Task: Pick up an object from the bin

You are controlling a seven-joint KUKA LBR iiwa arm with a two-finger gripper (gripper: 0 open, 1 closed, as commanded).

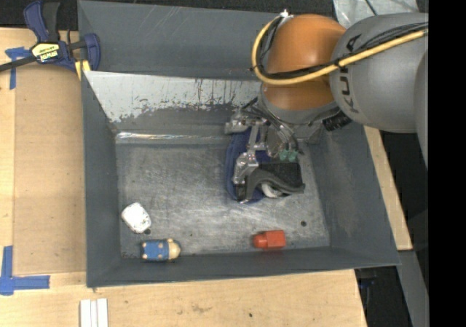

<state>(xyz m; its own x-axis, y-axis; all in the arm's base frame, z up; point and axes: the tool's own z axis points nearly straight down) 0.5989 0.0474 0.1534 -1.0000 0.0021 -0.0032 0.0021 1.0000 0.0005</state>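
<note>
My gripper [253, 160] hangs low over the right middle of the bin floor, under the arm's orange cover. Directly beneath and beside it lies a dark blue curved thing [235, 165], with a black thing [286, 176] touching it on the right and a bit of white showing between them. The gripper's body hides part of both. I cannot make out whether either of them is in its grasp.
A small red block [269, 239] lies near the front wall, below the gripper. At the front left lie a white rounded thing [136, 217] and a blue and yellow cylinder [159, 250]. The arm reaches in from the right.
</note>
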